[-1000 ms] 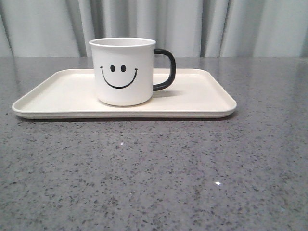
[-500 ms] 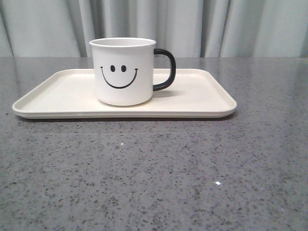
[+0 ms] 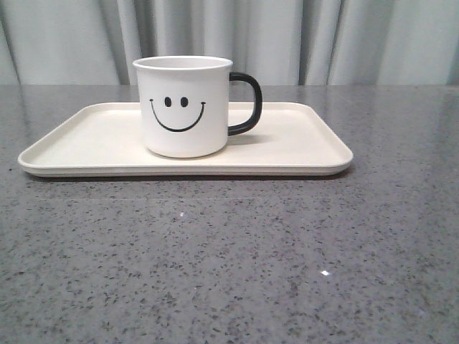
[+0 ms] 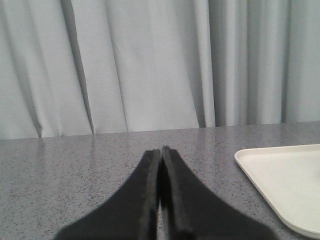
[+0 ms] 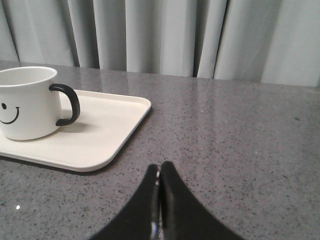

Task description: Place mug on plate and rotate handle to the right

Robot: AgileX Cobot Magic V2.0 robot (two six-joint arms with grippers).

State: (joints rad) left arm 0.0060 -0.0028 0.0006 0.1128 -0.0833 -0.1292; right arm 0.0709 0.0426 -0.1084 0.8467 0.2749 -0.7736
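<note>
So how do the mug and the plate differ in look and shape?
The mug is white, tall and cylindrical; the plate is cream, flat and rectangular with rounded corners. The mug carries a black smiley and a black handle pointing right; the plate is plain and much wider. Both are pale and glossy.

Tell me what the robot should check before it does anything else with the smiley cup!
1. The mug stands upright on the plate: ok.
2. The handle points to the right in the front view: ok.
3. The mug sits well inside the plate's rim, not hanging over an edge: ok.
4. The left claw is shut, holds nothing and is off to the side of the plate: ok.
5. The right claw is shut, empty and apart from the plate: ok.
6. Anything inside the mug: cannot tell, the views do not look down into it.
</note>
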